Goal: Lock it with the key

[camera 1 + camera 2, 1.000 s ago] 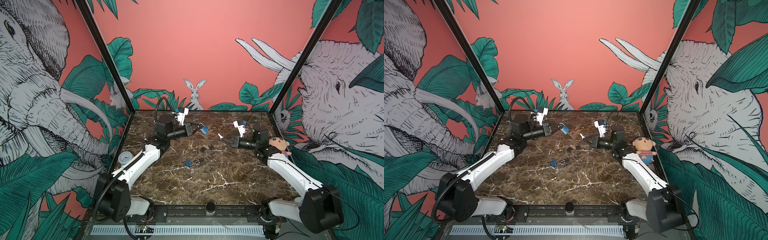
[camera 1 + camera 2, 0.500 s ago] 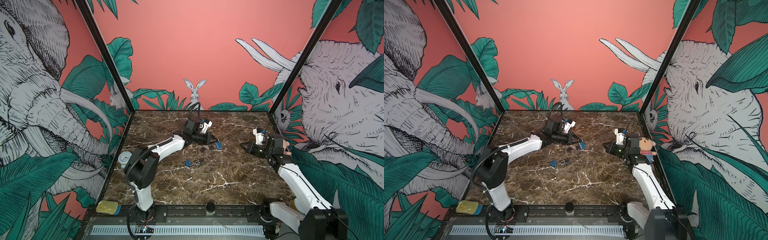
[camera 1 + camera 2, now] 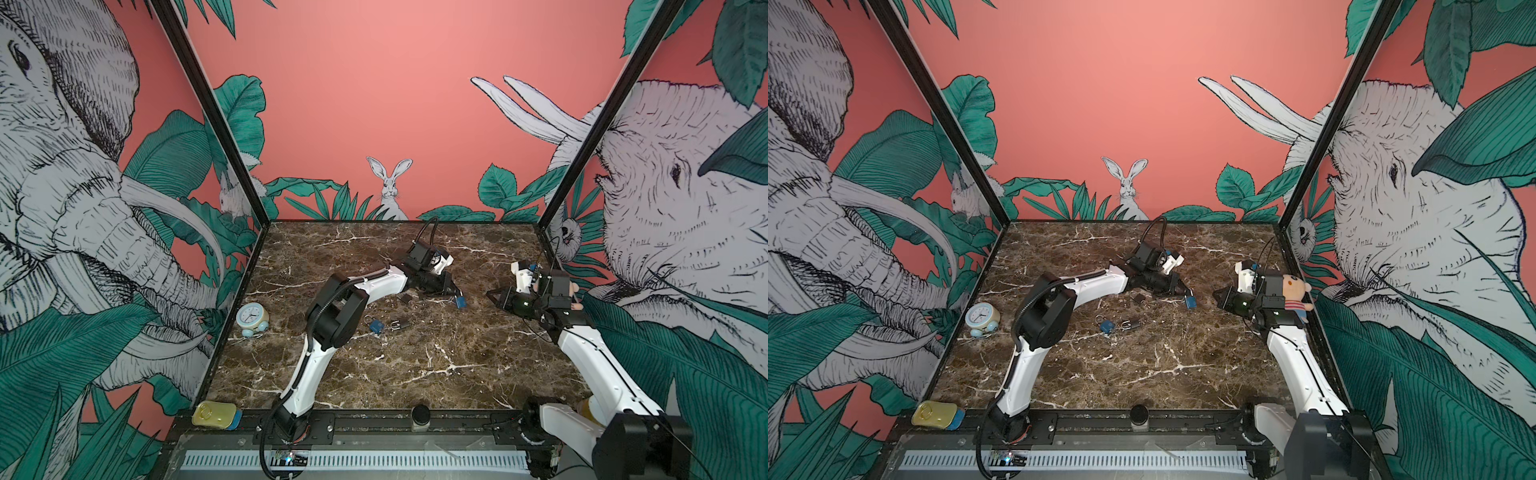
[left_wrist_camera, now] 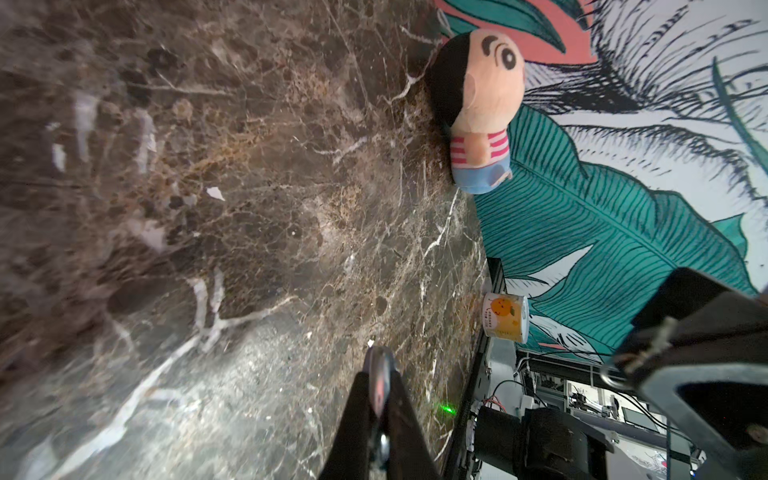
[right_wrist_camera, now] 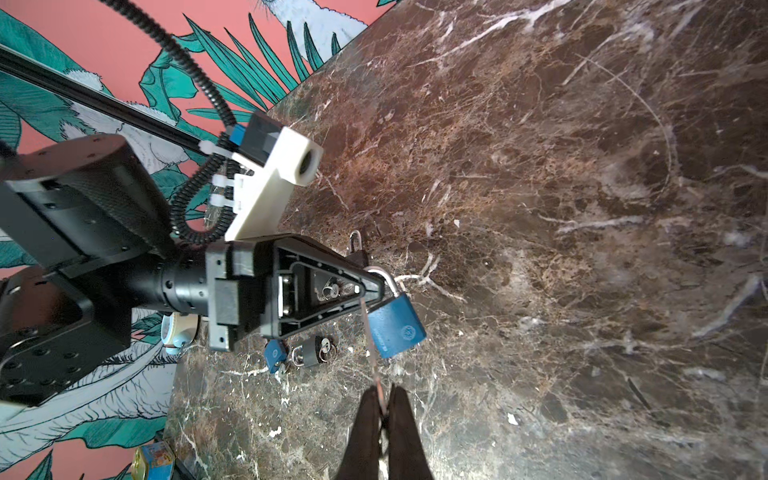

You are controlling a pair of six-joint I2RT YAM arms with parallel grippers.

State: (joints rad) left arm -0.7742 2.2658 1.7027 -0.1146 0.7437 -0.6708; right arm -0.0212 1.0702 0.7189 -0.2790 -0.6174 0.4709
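Toward the back middle of the brown marble tabletop (image 3: pixel 415 365), the blue square-bodied padlock (image 5: pixel 397 328) hangs by its curved steel shackle (image 5: pixel 388 277), which the left gripper (image 5: pixel 372 286) pinches between closed jaws; whether the body brushes the marble cannot be told. Facing it, a little apart, the right gripper (image 5: pixel 384 409) is clenched on a thin pale strip that reads as the flat metal key (image 5: pixel 376 374), seen edge-on and aimed toward the padlock. Both pick-ups therefore look done, and the two pieces sit close but not joined. The key does not appear seated in the keyhole, which is out of sight, and whether the shackle is pressed home cannot be made out. Left to do, by this reading, is to line the blade up with the keyhole, push it in and turn. A smaller blue padlock (image 3: pixel 376 325) and a small black padlock (image 3: pixel 400 323) lie untouched nearer the front.
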